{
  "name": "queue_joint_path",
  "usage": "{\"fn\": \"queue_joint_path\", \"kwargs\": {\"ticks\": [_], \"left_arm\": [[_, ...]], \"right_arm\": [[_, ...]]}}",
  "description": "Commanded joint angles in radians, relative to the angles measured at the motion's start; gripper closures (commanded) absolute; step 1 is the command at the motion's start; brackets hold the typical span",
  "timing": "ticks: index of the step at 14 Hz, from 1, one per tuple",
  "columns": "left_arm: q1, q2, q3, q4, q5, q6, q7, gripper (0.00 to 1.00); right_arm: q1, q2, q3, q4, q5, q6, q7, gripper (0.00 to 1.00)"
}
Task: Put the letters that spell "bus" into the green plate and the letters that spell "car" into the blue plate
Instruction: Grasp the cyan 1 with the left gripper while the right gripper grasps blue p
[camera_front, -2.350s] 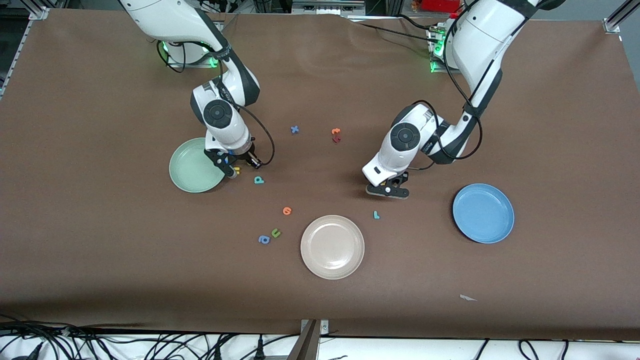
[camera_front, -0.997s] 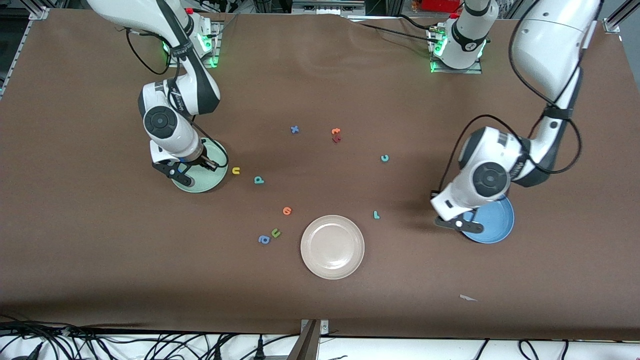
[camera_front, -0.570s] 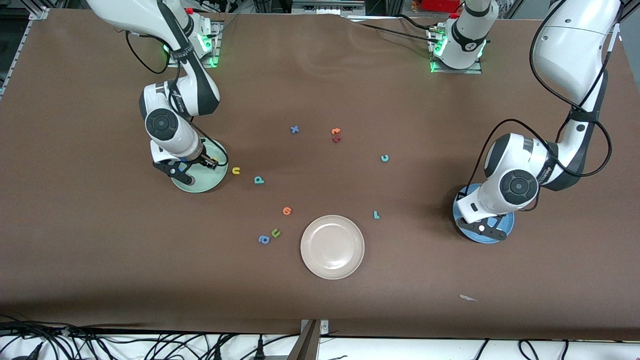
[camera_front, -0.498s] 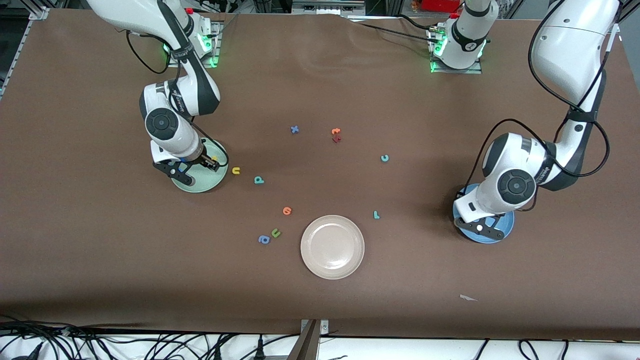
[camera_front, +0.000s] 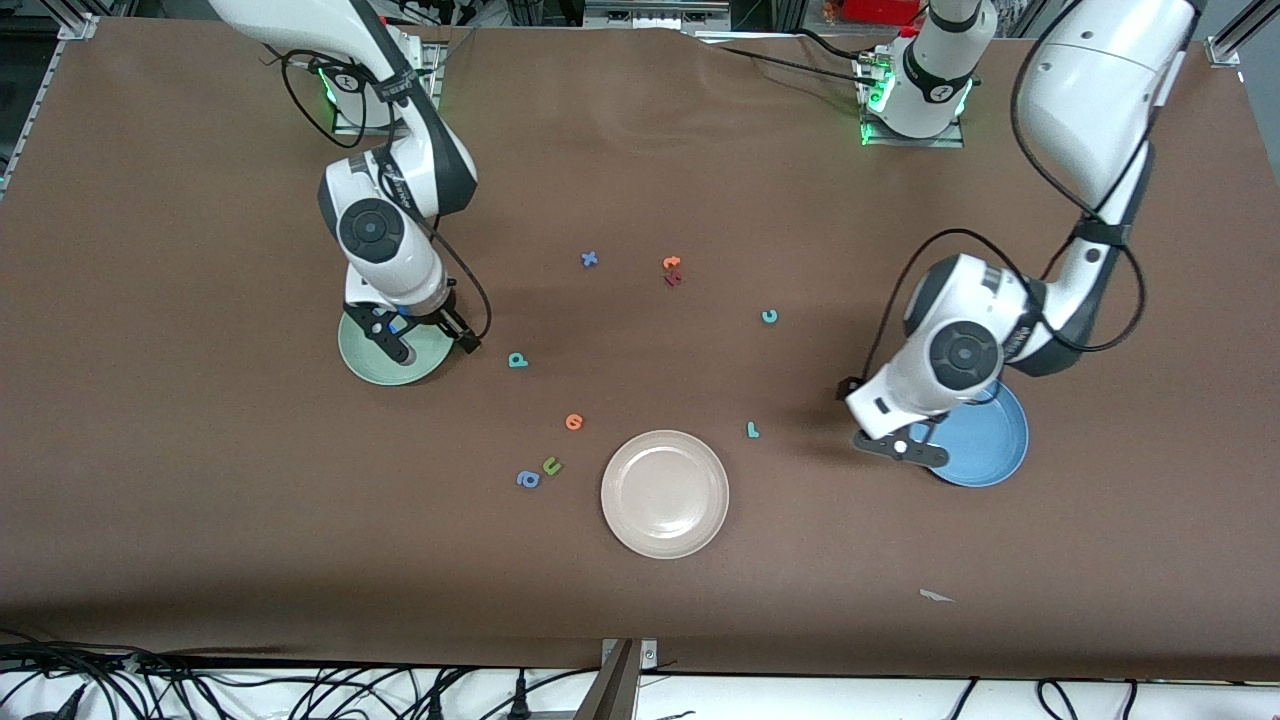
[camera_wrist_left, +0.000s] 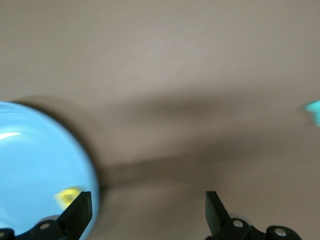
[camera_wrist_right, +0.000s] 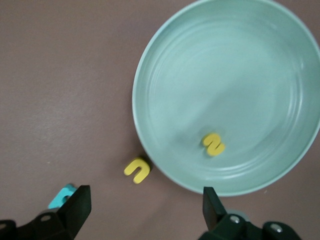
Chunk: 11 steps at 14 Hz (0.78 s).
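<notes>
The brown table carries three plates of about the same size: the blue plate toward the left arm's end, the green plate toward the right arm's end, and a beige plate between them, nearer to the front camera than either. The left gripper hangs over the blue plate's edge on the side toward the middle of the table, its fingers spread wide and gripping nothing; in the left wrist view a yellow letter, blurred, lies inside the blue plate close to that edge. The right gripper is over the green plate's edge, likewise spread and empty. In the right wrist view the yellow "s" lies inside the green plate, while the yellow "u" lies on the table just beside the plate's rim, outside it. The teal "b" sits on the table near the green plate, toward the middle. The teal "c" and the teal "r" lie on the bare table between the beige plate and the blue plate, the "r" nearer to the front camera. Other letters are scattered around the middle: a blue "x", an orange and a dark red letter touching each other, an orange round letter, and a green "u" just beside a blue "a".
</notes>
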Motion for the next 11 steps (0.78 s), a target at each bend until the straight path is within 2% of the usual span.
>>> {"fn": "queue_joint_path", "kwargs": {"ticks": [1, 5, 11], "left_arm": [[-0.079, 0.071, 0.006, 0.082, -0.033, 0.048, -0.148, 0.0], [-0.166, 0.171, 0.015, 0.22, -0.027, 0.047, -0.294, 0.0], [-0.185, 0.245, 0.018, 0.297, -0.03, 0.044, -0.411, 0.01]], "right_arm": [[0.013, 0.075, 0.0, 0.079, 0.002, 0.052, 0.206, 0.01], [0.062, 0.175, 0.001, 0.157, 0.002, 0.105, 0.457, 0.01], [0.093, 0.23, 0.001, 0.177, 0.014, 0.143, 0.5, 0.07]]}}
